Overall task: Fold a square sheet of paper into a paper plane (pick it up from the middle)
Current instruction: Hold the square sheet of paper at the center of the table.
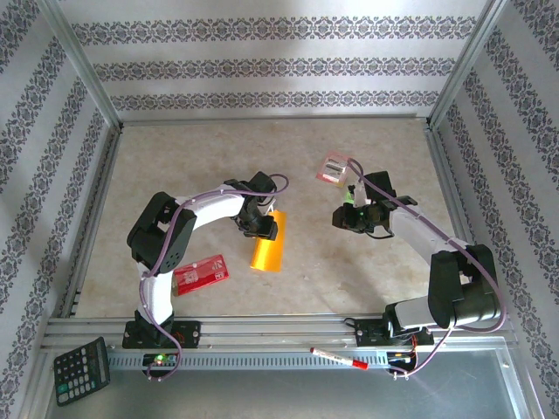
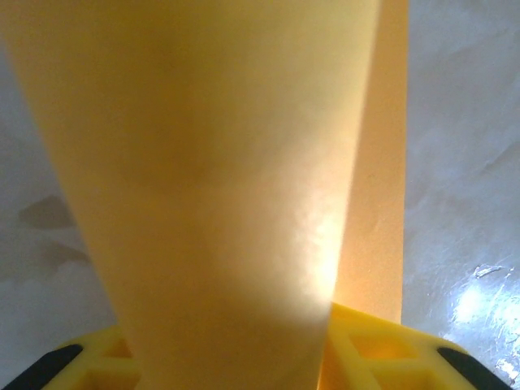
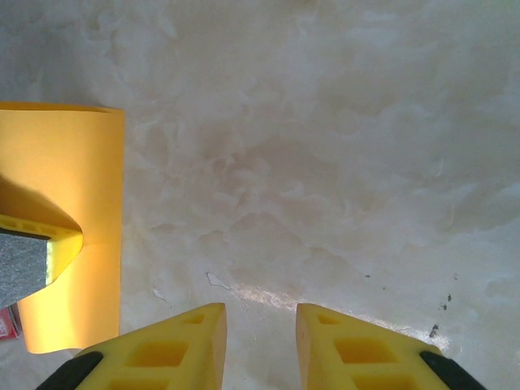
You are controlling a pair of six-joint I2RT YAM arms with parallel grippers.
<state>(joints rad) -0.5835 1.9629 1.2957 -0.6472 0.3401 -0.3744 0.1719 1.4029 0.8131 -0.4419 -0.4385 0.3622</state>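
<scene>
Paper (folded) sits pinched in left fingers; right fingers slightly parted, empty.

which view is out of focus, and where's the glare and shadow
left wrist: the paper is so close it blurs, with a hot spot low on it and glare on the table; right wrist: sharp, a shiny streak ahead of the right hand, a shadow on the paper; top external: even light, sharp, little glare.

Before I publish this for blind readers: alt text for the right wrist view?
A folded orange-yellow paper sheet lies at the left on a marbled table, one left-arm jaw tip reaching over it. The right arm's jaws stand open and empty at the bottom.
</scene>
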